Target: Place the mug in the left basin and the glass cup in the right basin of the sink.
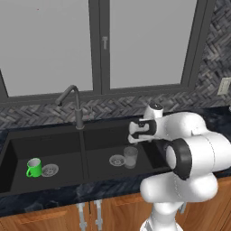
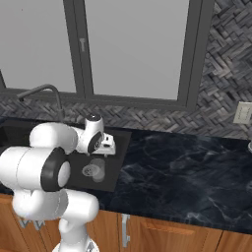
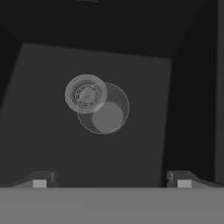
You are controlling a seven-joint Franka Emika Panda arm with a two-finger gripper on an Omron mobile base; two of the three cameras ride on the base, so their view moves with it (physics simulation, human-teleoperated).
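The bright green mug [image 1: 34,167] stands upright on the floor of the left basin [image 1: 63,146], beside its round drain. The clear glass cup [image 1: 131,157] stands upright in the right basin [image 1: 104,143], touching the edge of that basin's drain [image 1: 117,160]. My gripper [image 1: 134,136] hangs open above the glass cup, clear of it, with nothing between its fingers. In the hand view the glass cup [image 3: 104,109] is seen from above, partly overlapping the drain [image 3: 85,93], well beyond the spread fingertips [image 3: 39,182]. From the right base view the cup [image 2: 98,170] sits below the hand [image 2: 105,144].
A dark curved faucet [image 1: 75,103] rises behind the sink's divider. Black marble counter [image 2: 182,172] stretches to the right of the sink. A window and herringbone wall stand behind; a wall outlet [image 2: 241,112] is at right.
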